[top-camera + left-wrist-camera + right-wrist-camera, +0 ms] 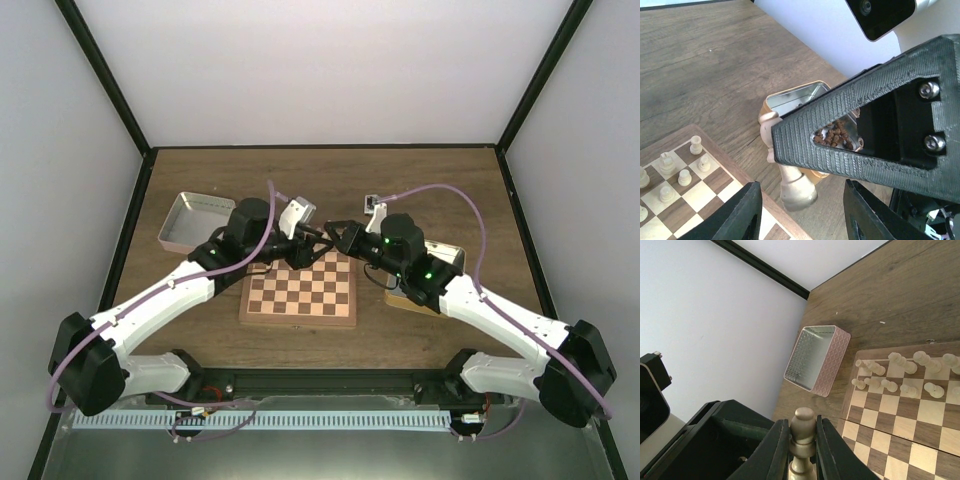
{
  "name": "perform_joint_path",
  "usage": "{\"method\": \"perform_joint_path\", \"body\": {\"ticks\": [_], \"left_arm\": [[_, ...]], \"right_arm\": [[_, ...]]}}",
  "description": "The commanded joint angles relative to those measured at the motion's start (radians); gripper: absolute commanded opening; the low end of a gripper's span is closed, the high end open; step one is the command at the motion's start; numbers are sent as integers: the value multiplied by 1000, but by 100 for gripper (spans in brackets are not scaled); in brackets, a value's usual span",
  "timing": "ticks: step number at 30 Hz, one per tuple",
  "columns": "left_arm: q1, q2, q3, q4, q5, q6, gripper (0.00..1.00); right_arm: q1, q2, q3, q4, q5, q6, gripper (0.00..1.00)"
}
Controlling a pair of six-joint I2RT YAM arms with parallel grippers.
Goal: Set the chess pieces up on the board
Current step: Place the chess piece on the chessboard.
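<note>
right pincer (803, 437): clamps one pale cream turned-wood chess piece (803, 420) just beyond the far edge of the square brown-and-cream checked wooden board (298, 300) | left pincer (800, 192): about half open | other cream pieces (900, 375): on board's far rows

The board (298, 292), dark brown and cream checks inside a tan border, lies flat on the near middle of the table. Small pale cream pieces (900, 375) stand upright in two rows along its far edge. One more piece (803, 432) sits pinched below its head in the right gripper (803, 450), near the board's far right corner.
</note>
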Motion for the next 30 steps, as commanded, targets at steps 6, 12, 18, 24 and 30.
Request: {"method": "perform_joint_path", "body": {"ticks": [6, 12, 18, 24, 30], "left_arm": [[-3, 21, 50, 9, -38, 75, 23], [-3, -36, 28, -4, -66, 159, 8], [-6, -119, -11, -84, -93, 347, 7], [-5, -238, -116, -33, -27, 548, 7], [-6, -293, -151, -37, 0, 658, 8]], "right_arm": [[4, -20, 24, 2, -116, 10, 14], [-4, -18, 77, -90, -172, -4, 25], [-36, -3, 238, -291, -282, -130, 51], [-36, 38, 325, -405, -365, -206, 51], [-37, 97, 373, -454, -453, -286, 49]]}}
